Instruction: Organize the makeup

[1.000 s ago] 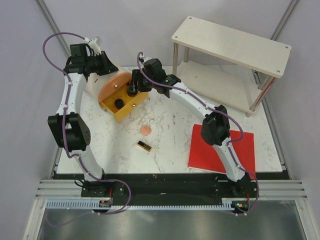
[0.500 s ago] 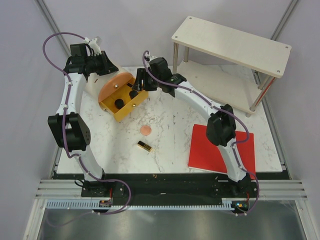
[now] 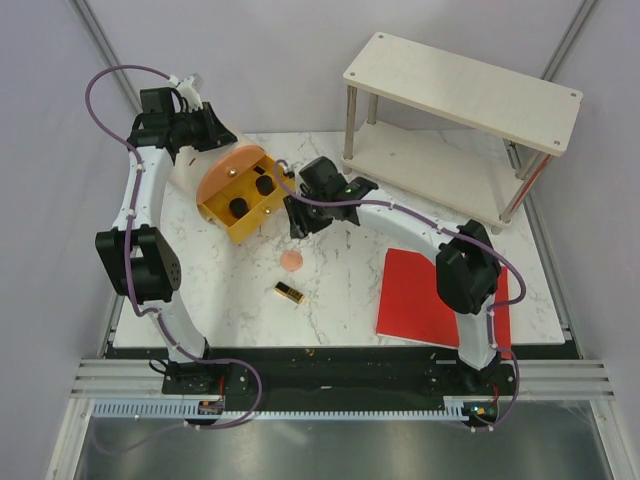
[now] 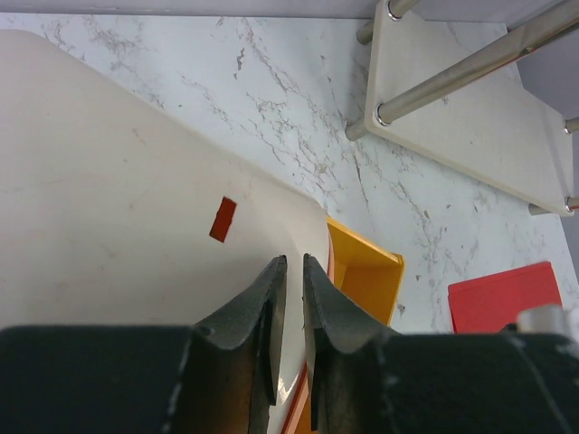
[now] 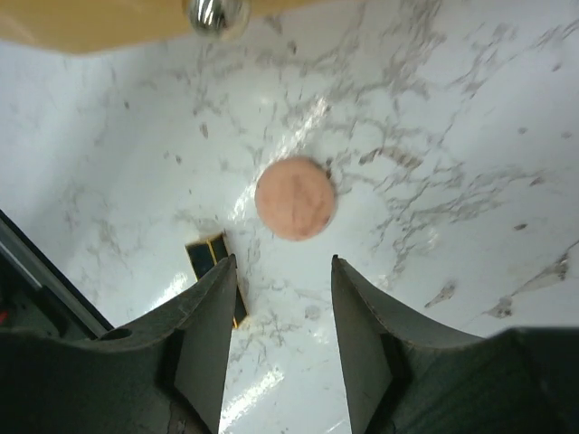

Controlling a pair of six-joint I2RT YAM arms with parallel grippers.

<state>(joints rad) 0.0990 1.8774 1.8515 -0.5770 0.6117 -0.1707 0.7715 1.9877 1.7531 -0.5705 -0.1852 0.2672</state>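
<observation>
The orange-yellow case (image 3: 243, 222) stands open at the back left with two round black compacts (image 3: 265, 186) (image 3: 240, 208) inside. My left gripper (image 3: 207, 135) is shut on the rim of its raised lid (image 3: 226, 172); in the left wrist view the fingers (image 4: 271, 307) pinch the pale lid (image 4: 136, 208) beside the yellow box (image 4: 366, 271). My right gripper (image 3: 300, 222) hovers open and holds nothing, just in front of the case. Ahead of its jaws (image 5: 282, 262) lies the peach puff (image 5: 295, 199) (image 3: 291, 261). The gold-and-black lipstick (image 3: 289, 292) (image 5: 206, 256) lies nearer, partly behind one finger.
A flat red sheet (image 3: 440, 300) (image 4: 502, 294) lies at the front right under the right arm. A two-level pale shelf (image 3: 462, 88) (image 4: 470, 117) on metal legs stands at the back right. The case's edge (image 5: 90, 23) crosses the top of the right wrist view.
The right gripper came out of the case, leaving a second black compact inside, and moved nearer, over the table by the puff. The left arm held still.
</observation>
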